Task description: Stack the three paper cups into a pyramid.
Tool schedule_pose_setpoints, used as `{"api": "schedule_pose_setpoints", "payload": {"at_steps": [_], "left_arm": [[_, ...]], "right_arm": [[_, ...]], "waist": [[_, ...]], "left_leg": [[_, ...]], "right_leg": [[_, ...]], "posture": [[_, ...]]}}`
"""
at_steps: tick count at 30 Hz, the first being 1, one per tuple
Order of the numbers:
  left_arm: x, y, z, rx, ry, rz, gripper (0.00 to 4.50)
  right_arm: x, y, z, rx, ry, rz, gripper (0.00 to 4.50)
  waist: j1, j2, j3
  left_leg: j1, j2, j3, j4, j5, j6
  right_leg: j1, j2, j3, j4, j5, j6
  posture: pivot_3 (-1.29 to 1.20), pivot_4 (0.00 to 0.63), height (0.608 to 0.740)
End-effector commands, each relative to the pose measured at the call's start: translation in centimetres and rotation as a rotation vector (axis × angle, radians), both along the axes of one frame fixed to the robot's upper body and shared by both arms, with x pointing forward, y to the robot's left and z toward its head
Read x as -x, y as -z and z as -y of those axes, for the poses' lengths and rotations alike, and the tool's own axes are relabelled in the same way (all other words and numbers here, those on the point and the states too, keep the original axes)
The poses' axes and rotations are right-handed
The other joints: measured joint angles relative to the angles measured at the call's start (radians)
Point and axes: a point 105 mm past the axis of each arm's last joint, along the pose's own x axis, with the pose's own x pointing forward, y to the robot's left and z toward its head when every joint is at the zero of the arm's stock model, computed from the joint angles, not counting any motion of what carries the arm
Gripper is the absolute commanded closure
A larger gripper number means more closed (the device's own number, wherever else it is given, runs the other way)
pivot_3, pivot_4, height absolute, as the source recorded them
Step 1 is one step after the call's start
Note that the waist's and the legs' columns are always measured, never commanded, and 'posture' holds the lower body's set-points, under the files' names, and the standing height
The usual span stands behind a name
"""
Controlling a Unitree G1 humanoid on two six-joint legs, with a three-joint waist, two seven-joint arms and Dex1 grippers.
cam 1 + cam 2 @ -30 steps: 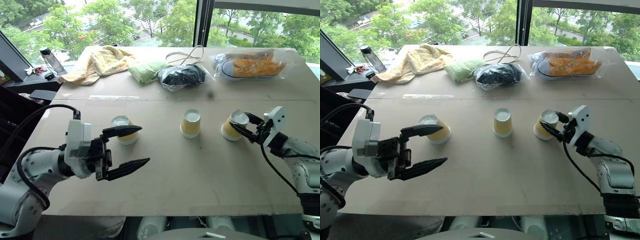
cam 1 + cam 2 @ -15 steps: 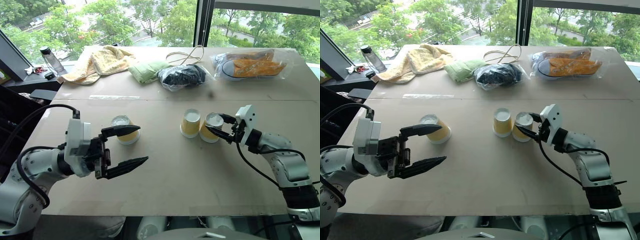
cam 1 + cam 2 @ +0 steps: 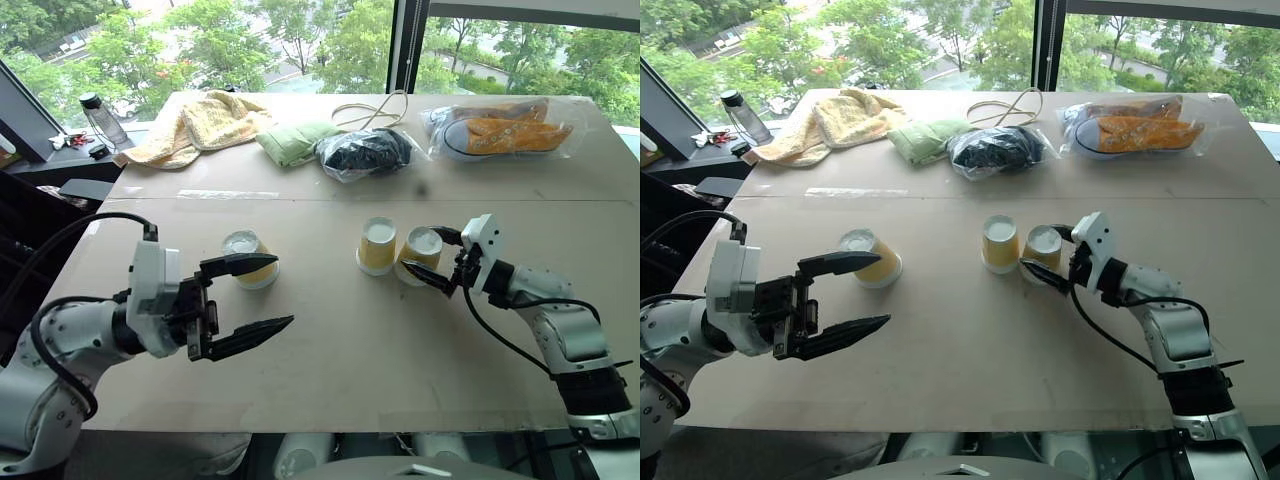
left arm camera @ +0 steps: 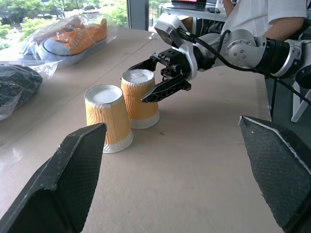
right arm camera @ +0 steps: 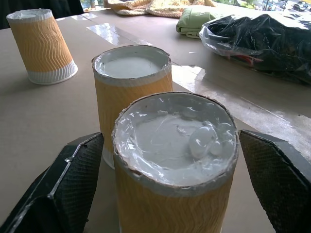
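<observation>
The right tool stood wide around a cup touching the middle cup; withdrawing carelessly could topple both. The left tool, wide, hovered near the third cup.

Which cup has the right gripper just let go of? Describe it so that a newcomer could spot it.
Start at the cardboard-covered table and find the two upside-down paper cups standing side by side near its middle. It is the right-hand cup of that pair, between the open fingers of the right gripper. Its neighbour and the lone cup to the left have no fingers around them.
</observation>
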Motion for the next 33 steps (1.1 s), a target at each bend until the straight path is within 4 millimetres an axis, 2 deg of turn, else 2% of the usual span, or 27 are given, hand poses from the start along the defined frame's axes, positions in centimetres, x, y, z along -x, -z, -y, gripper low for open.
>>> {"api": "schedule_pose_setpoints", "payload": {"at_steps": [1,4,7,11,16,23,33], "left_arm": [[0.0,-1.2,-0.4,0.103,-0.093,0.038,0.00],[-0.9,-0.7,-0.9,0.093,-0.309,0.116,0.00],[-1.7,-0.7,-1.4,0.193,-0.508,0.129,0.00],[-2.6,0.1,-2.0,0.247,-0.748,0.177,0.00],[-2.9,0.8,-3.3,0.217,-0.986,0.275,0.00],[-3.9,3.4,-4.0,0.189,-1.039,0.202,0.00],[-6.7,5.5,-3.6,0.151,-0.992,0.132,0.00]], "right_arm": [[0.3,-3.3,1.7,-0.061,0.012,0.098,0.03],[2.3,-5.0,2.8,-0.099,-0.061,0.142,0.03],[3.8,-5.7,3.6,-0.105,-0.101,0.134,0.03],[5.5,-7.1,3.8,-0.138,-0.184,0.155,0.03],[6.8,-7.6,3.5,-0.143,-0.255,0.156,0.03],[8.7,-8.2,2.2,-0.164,-0.367,0.158,0.03],[9.1,-8.1,2.8,-0.140,-0.350,0.164,0.03]], "waist": [[0.001,0.000,0.000],[0.003,0.000,0.000],[0.004,-0.001,0.000],[0.003,-0.001,0.000],[0.005,-0.002,0.000],[0.007,-0.002,0.000],[0.011,-0.005,0.001]], "left_leg": [[0.000,0.000,0.000,0.000,0.000,0.000],[-0.001,0.000,0.000,0.000,0.000,0.000],[-0.001,-0.001,0.000,0.000,0.000,0.000],[0.000,-0.001,0.000,0.000,0.000,0.000],[0.000,-0.001,0.000,0.000,0.000,0.000],[-0.001,-0.001,-0.001,0.001,0.000,0.001],[-0.001,-0.001,-0.001,0.001,0.000,0.001]], "right_leg": [[0.000,0.000,0.000,0.000,0.000,0.000],[0.000,-0.002,-0.001,-0.001,0.000,0.000],[0.000,-0.003,-0.001,-0.001,0.001,0.001],[0.001,-0.003,-0.001,0.000,0.002,0.004],[0.001,-0.002,-0.001,0.000,0.000,0.000],[0.001,-0.002,-0.002,0.000,0.000,0.000],[0.001,-0.002,-0.003,0.000,0.003,0.004]], "posture": [[0.00,0.150,0.740],[0.00,0.150,0.740],[0.00,0.150,0.740],[0.00,0.150,0.740],[0.00,0.150,0.740],[0.00,0.150,0.740],[0.00,0.150,0.740]]}}
